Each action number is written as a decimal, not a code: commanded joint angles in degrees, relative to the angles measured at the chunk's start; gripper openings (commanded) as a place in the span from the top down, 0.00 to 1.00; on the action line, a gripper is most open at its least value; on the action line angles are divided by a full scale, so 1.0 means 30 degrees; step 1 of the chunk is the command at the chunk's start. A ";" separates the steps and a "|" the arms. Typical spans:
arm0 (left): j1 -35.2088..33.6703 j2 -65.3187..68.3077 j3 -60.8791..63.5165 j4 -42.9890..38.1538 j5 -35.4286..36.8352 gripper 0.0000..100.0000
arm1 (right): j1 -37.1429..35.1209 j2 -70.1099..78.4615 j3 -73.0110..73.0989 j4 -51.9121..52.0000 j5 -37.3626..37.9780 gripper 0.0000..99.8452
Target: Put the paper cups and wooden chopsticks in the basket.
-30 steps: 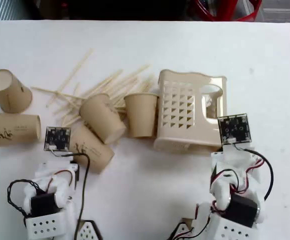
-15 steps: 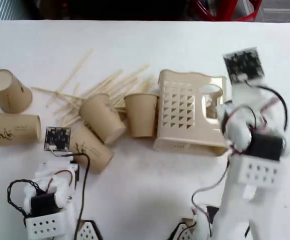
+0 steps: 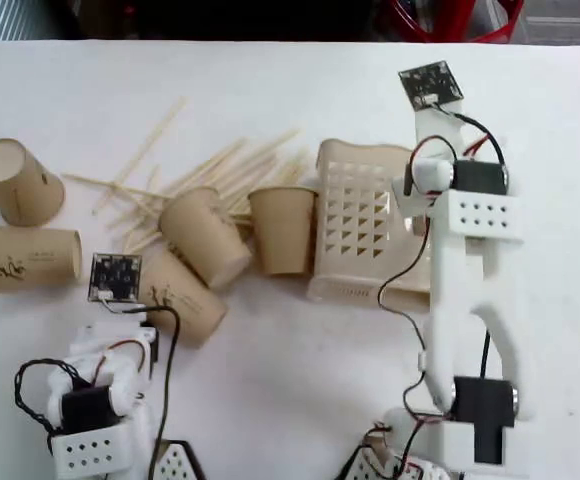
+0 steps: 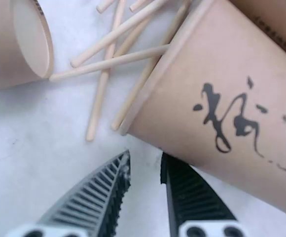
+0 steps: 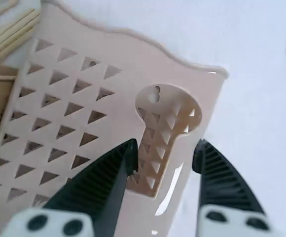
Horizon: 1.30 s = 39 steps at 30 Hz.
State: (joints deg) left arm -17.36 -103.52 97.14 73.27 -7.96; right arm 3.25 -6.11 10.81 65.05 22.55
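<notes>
From above, the basket (image 3: 365, 225) lies on its side beside cups (image 3: 282, 228) and chopsticks (image 3: 210, 165), the right arm (image 3: 460, 270) over it. In its wrist view the left gripper (image 4: 144, 163), slightly parted and empty, sits by a cup (image 4: 222, 98). In the right wrist view the right gripper (image 5: 165, 150) gapes above the basket's handle end; a shallow bite could slip and shove it into the cups.

Cups (image 3: 201, 236) of matt brown paper, smooth-sided, with black ink brush marks. Chopsticks (image 4: 108, 62) of pale bare wood, dull and unvarnished. Basket (image 5: 128, 59) of cream plastic, smooth with a faint sheen. Table (image 3: 270, 80) matt white. Gripper fingers (image 4: 103, 192) of black plastic, ribbed, on white plastic arms (image 3: 450, 290).
</notes>
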 commanded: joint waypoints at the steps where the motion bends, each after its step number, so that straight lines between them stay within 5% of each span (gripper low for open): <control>1: -0.0161 -0.0103 -0.0029 0.0059 0.0117 0.88 | 0.0747 0.0982 -0.1377 -0.0659 -0.0117 0.81; 12: -0.0161 -0.0103 -0.0029 0.0059 0.0117 0.88 | 0.1802 0.4322 -0.1700 -0.1919 -0.0088 0.81; 22: -0.0161 -0.0103 -0.0029 0.0059 0.0117 0.88 | 0.1861 0.7751 -0.1700 -0.7282 -0.0205 0.81; 27: -0.0161 -0.0103 -0.0029 0.0059 0.0117 0.88 | 0.1861 0.8571 -0.1700 -0.8454 -0.0205 0.99; 34: -0.0161 -0.0103 -0.0029 0.0059 0.0117 0.88 | 0.3033 0.7253 -0.1641 -0.8806 -0.0293 0.98; 39: -0.0161 -0.0103 -0.0029 0.0059 0.0117 0.88 | 0.4879 0.3941 -0.1582 -0.8777 -0.2579 0.98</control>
State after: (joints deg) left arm -17.36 -103.52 97.14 73.27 -7.96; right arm 14.95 14.99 7.82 39.56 17.98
